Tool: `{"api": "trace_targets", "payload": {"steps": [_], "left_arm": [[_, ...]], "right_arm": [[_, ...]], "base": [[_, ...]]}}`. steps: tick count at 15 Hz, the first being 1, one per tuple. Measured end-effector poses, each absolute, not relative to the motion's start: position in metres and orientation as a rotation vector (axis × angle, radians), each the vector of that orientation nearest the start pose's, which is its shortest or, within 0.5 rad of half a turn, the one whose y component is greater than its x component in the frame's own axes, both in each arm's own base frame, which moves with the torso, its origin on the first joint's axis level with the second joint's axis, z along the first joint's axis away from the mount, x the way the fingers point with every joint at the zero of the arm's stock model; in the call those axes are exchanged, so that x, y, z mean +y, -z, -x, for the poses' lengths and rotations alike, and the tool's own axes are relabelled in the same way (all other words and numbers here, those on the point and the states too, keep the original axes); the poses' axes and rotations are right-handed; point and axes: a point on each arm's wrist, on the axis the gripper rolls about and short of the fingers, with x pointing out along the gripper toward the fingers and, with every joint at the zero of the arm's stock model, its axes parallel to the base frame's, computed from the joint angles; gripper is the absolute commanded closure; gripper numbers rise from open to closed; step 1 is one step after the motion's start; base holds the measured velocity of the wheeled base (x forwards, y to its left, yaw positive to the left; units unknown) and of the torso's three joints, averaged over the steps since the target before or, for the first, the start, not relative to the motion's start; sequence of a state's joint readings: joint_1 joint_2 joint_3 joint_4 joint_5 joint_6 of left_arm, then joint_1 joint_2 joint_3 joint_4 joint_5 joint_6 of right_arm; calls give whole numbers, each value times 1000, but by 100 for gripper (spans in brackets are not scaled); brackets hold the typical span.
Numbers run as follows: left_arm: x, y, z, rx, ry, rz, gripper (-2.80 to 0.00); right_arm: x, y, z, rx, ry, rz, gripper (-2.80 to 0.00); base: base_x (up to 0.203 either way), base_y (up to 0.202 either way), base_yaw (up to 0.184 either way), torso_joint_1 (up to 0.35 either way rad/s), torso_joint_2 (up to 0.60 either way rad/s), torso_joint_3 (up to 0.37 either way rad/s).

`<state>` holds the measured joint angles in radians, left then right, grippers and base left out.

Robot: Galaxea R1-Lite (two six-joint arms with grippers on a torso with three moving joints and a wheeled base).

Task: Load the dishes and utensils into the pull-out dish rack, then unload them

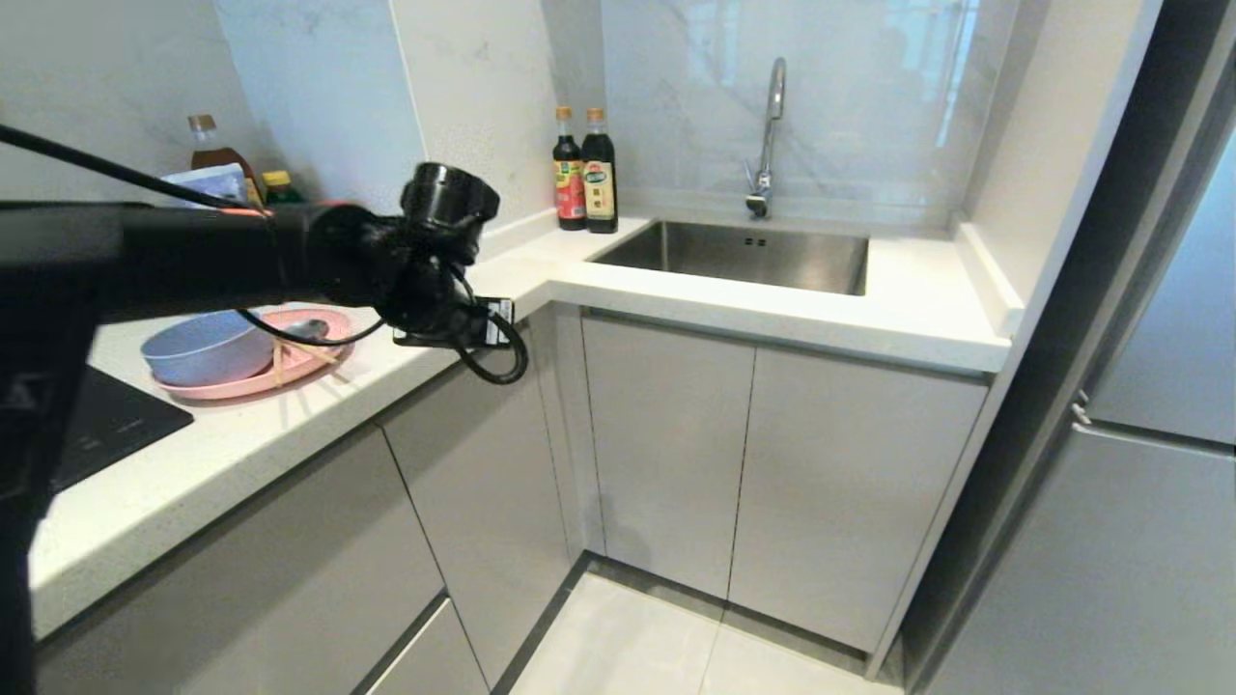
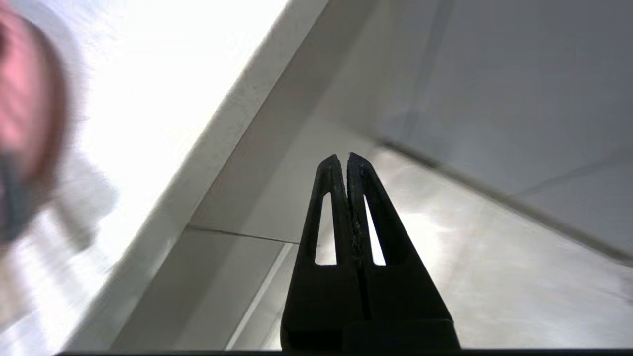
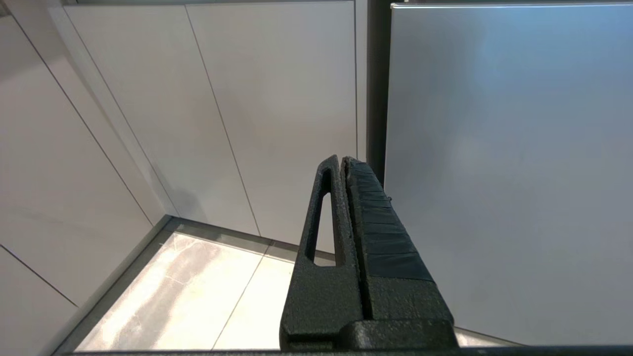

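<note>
A pink plate [image 1: 314, 370] lies on the white counter [image 1: 241, 444] at the left. On it rest a periwinkle-blue bowl [image 1: 206, 348], a silver spoon [image 1: 307, 330] and wooden chopsticks [image 1: 290, 359]. My left arm's wrist [image 1: 435, 261] hangs just past the plate, over the counter's front edge. The left gripper [image 2: 344, 158] is shut and empty, pointing down at the cabinet fronts and floor; the plate [image 2: 24, 99] is a pink blur beside it. My right gripper [image 3: 341, 160] is shut and empty, parked low by the cabinets. The pull-out dish rack is out of view; all cabinet fronts are closed.
Two dark sauce bottles [image 1: 585, 174] stand in the counter's corner beside the steel sink [image 1: 744, 256] and its tap [image 1: 770, 125]. A black hob [image 1: 106, 425] lies at the near left, with more bottles [image 1: 217, 159] behind. A tall fridge [image 1: 1159, 483] stands at the right.
</note>
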<state>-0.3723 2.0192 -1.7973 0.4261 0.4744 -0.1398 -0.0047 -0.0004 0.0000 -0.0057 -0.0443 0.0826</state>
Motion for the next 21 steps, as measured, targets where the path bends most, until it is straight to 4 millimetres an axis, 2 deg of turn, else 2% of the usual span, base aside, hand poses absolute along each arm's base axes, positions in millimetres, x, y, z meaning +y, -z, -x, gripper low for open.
{"api": "trace_targets", "payload": {"steps": [4,6,9,11,13,16,18,21], "left_arm": [[-109,-319,-301,471,-4,-22,0],[-90,-352,-258,396,36,21,0],[-49,-391,-191,244,-3,52,0],[-24,-404,-143,152,-37,54,0],[-10,-398,-98,115,-45,21,0],[1,-358,-34,113,-88,-136,0],[4,-315,5,119,-108,-215,0],[4,-242,42,114,-127,-258,0]], "right_arm": [[-1,-76,23,-8,49,-83,0],[-1,-76,23,-8,49,-83,0],[-1,-76,23,-8,49,-83,0],[-1,-76,23,-8,49,-83,0],[-1,-76,23,-8,49,-83,0],[-1,-76,23,-8,49,-83,0],[-1,-76,23,-8,49,-83,0],[-1,-76,23,-8,49,-83,0]], "base": [[0,0,0,0,0,0],[0,0,0,0,0,0],[0,0,0,0,0,0],[0,0,0,0,0,0],[0,0,0,0,0,0],[0,0,0,0,0,0],[0,0,0,0,0,0],[0,0,0,0,0,0]]}}
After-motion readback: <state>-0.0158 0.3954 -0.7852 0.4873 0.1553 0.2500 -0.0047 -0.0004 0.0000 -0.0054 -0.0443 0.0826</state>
